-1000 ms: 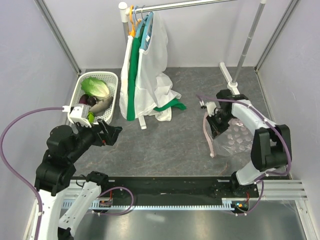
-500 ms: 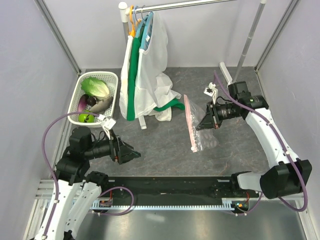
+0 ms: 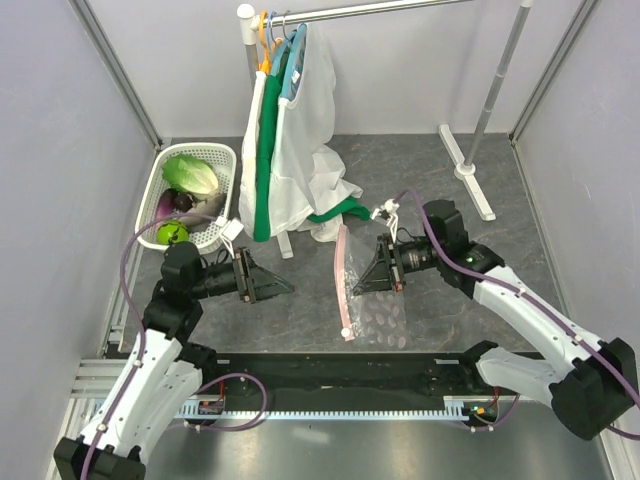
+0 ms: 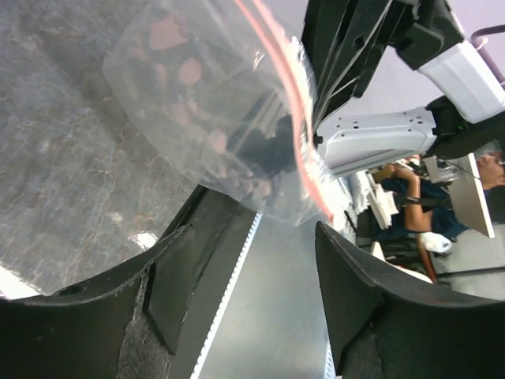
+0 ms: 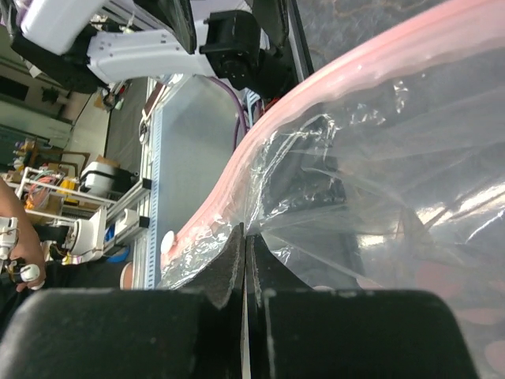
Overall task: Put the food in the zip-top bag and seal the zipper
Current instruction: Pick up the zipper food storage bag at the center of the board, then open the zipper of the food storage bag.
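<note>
Here the zip-top bag (image 3: 380,318) sits near the middle of the table, between the two arms. It is held up by the right gripper (image 3: 368,283). The zipper (image 3: 343,285) runs as a pale pink line down the bag's left edge in the top view, facing the left arm. The clear dotted plastic spreads away from it toward the right arm. Whether the bag's lower part touches the table (image 3: 440,190) I cannot tell.

In the right wrist view the right gripper (image 5: 245,251) has its fingers pressed flat together. They pinch the crinkled plastic just under the zipper (image 5: 316,87). The left gripper (image 3: 282,288) points at the bag from the left, near it but apart. In its own view the left gripper (image 4: 248,257) has its dark fingers parted with nothing between them. The bag (image 4: 197,103) and the zipper (image 4: 293,110) hang just beyond the tips.

All the food lies in the white basket (image 3: 232,160) at the table's far left (well apart from the bag). That is the lettuce (image 3: 190,175), the eggplant (image 3: 165,206), the green fruit (image 3: 172,234) and the pale vegetable (image 3: 207,208). Behind, a white mesh garment (image 3: 305,140) and a green garment (image 3: 262,175) hang from a rack (image 3: 380,8).
</note>
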Available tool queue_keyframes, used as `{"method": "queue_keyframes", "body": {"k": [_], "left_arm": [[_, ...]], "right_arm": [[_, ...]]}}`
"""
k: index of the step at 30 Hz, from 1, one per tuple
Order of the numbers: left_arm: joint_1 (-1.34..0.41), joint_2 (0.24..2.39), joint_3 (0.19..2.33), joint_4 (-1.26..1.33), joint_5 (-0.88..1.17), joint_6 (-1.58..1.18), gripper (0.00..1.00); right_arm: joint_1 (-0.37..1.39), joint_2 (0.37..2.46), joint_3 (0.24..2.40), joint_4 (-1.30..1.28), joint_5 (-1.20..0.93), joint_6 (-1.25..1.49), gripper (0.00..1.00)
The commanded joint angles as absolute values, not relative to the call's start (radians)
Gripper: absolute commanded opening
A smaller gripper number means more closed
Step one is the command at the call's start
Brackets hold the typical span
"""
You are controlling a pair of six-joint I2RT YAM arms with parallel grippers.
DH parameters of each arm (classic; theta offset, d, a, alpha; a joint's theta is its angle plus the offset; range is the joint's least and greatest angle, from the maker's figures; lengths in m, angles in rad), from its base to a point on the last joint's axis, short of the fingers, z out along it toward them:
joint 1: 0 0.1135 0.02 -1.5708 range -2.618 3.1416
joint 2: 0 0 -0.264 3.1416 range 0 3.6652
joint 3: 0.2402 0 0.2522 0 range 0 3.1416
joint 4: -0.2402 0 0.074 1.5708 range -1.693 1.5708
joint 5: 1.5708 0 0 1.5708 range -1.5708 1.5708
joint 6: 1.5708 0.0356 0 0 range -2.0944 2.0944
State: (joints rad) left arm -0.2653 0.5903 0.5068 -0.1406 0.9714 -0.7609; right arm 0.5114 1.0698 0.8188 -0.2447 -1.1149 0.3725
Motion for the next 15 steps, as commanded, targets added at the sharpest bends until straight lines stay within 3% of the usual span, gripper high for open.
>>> {"method": "queue_keyframes", "body": {"k": [1,15], "left_arm": [[-0.313,0.617,0.441,0.08,0.945,-0.88,0.68],[-0.443,0.736,0.284,0.506,0.818,-1.092,0.56]], "right_arm": [[0.554,1.095,0.792,-0.08,-1.071,0.411,0.0],[0.676,1.23,0.902,-0.201,-1.057,0.262,0.0]]}}
